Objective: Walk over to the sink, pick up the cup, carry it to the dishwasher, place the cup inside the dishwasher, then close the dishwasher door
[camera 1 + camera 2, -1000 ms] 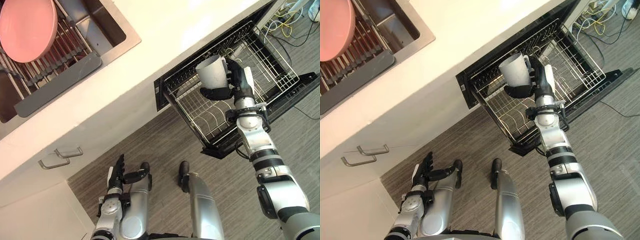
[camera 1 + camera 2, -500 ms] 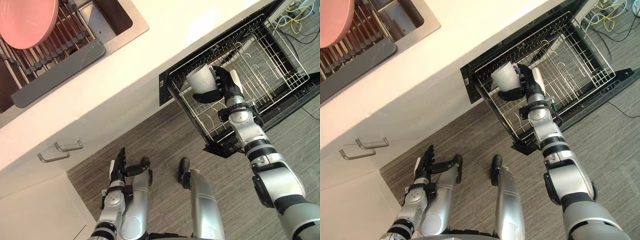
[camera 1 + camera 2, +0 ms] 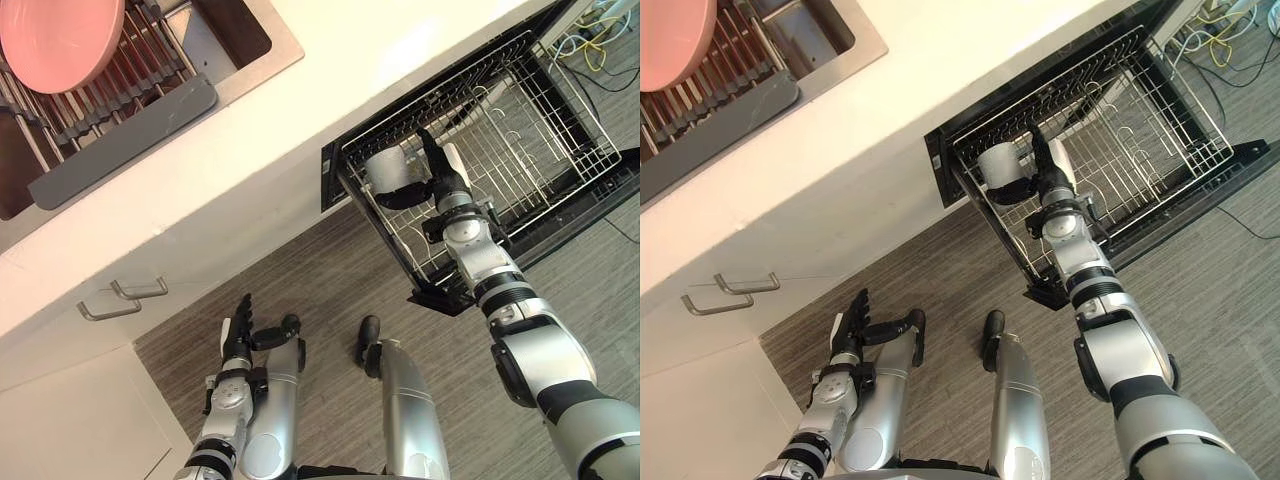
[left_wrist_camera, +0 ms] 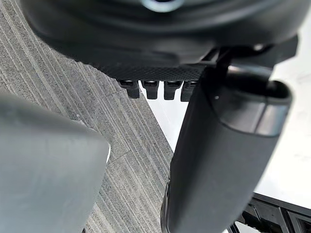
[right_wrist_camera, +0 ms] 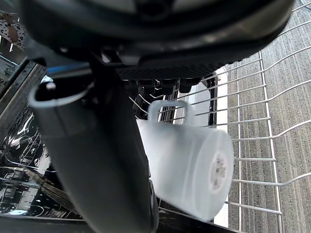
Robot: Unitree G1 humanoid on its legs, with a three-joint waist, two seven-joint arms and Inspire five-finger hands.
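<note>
**Item:** cup (image 3: 385, 165), pale, with a side handle. Tipped onto its side, at the near-left corner of the pulled-out wire rack (image 3: 540, 120) of the dishwasher. Whether it already bears on the wires cannot be told.

**Holder:** right robot hand (image 3: 437, 185), letting go of the cup. The thumb is hooked under the cup and the fingers stand behind it. In the right wrist view the cup lies between thumb and fingers, handle uppermost.

**Idle:** left robot hand (image 3: 240, 335), low over the floor (image 3: 330, 270), fingers straight, empty.

**Surroundings:** white counter (image 3: 320, 90) to the left of the rack. The sink (image 3: 235, 40) is far left and holds a pink plate (image 3: 55, 40). The dishwasher door (image 3: 585, 200) is folded down under the rack.

**Stage (judged):** placing is under way; door not yet closed.

**Hazards (judged):**
- Let go on its side, the cup may roll along the wires or tip over the rack's near edge to the floor.
- The handle or the thumb may catch on a tine as the hand draws out, dragging the cup with it.
- The rack stands fully out, so lifting the door before pushing it in would jam door against rack.
</note>
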